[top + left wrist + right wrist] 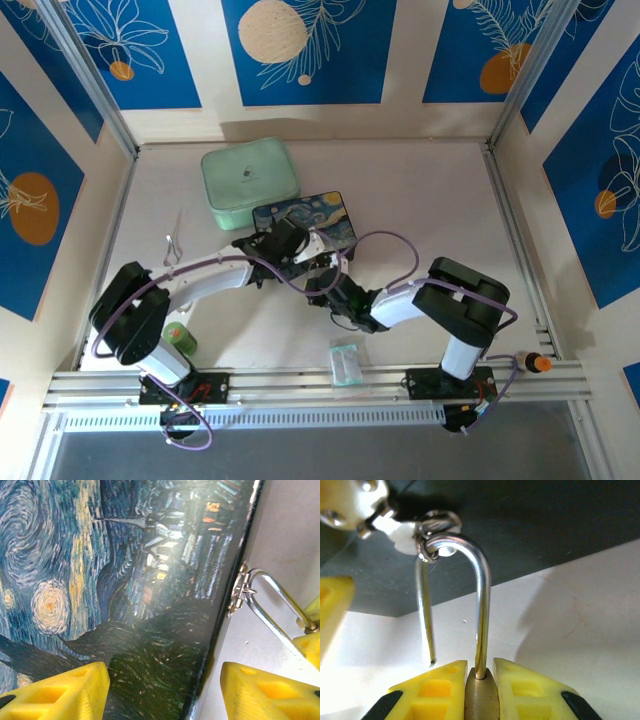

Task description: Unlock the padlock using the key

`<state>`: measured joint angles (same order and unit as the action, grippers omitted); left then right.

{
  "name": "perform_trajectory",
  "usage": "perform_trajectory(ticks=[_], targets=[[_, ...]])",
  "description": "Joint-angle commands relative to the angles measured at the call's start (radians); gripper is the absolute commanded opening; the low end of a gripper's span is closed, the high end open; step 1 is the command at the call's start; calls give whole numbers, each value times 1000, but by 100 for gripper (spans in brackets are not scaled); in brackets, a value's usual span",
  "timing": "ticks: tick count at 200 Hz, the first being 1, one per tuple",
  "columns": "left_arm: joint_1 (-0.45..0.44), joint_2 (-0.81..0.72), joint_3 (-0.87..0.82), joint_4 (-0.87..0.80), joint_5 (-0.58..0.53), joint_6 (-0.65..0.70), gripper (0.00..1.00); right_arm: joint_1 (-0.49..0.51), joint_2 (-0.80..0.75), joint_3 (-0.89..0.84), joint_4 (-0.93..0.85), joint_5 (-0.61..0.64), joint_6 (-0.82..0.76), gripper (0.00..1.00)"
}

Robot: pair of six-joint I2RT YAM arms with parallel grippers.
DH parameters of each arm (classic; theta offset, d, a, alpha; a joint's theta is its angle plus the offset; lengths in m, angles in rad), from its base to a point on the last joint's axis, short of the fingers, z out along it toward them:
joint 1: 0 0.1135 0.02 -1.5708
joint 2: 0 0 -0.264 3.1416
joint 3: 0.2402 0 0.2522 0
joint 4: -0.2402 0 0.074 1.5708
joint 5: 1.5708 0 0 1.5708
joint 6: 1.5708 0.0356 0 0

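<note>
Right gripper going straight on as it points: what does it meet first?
The right gripper, shut on the padlock, would likely drive its shackle into the clasp on the painted box; depth unclear.

you see a brass-gold padlock (481,702) with a silver shackle (481,610), a box (100,580) painted in blue-and-yellow swirls, and a mint-green case (250,182).

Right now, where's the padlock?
The padlock sits bottom centre of the right wrist view, clamped in the right gripper, its shackle hooked through the clasp on the edge of the box.
</note>
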<state>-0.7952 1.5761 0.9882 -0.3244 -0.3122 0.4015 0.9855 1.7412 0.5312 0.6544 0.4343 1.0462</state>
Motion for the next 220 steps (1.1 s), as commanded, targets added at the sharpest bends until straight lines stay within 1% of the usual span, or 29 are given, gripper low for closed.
perform_trajectory(ticks=[1, 12, 28, 44, 63, 97, 129, 139, 147, 153, 158, 191, 220], targets=[[-8, 52, -39, -80, -91, 14, 63, -32, 130, -87, 153, -192, 104, 11], [-11, 60, -40, -81, -91, 18, 62, -42, 168, -95, 236, -215, 123, 11], [-17, 71, -44, -83, -82, 27, 57, -47, 220, -102, 347, -229, 154, 10], [-21, 91, -45, -82, -100, 36, 54, -63, 274, -109, 481, -244, 193, 9], [-27, 107, -46, -87, -108, 45, 52, -71, 328, -108, 604, -235, 238, 8], [-32, 94, -65, -77, -80, 65, 49, -66, 319, -99, 564, -152, 299, 7], [-34, 90, -64, -89, -37, 71, 46, -96, 397, -81, 679, -117, 388, 5], [-35, 88, -69, -87, -33, 75, 46, -99, 414, -75, 735, -106, 377, 5], [-34, 88, -72, -89, -30, 78, 45, -103, 414, -68, 740, -104, 372, 5], [-35, 88, -74, -92, -25, 80, 41, -104, 411, -64, 738, -97, 373, 5], [-35, 86, -75, -92, -22, 82, 40, -105, 410, -62, 736, -86, 372, 5], [-42, 83, -83, -84, -17, 92, 39, -110, 406, -53, 748, -19, 411, 4], [-48, 81, -88, -93, -18, 99, 39, -131, 388, -50, 748, -11, 401, 5]])
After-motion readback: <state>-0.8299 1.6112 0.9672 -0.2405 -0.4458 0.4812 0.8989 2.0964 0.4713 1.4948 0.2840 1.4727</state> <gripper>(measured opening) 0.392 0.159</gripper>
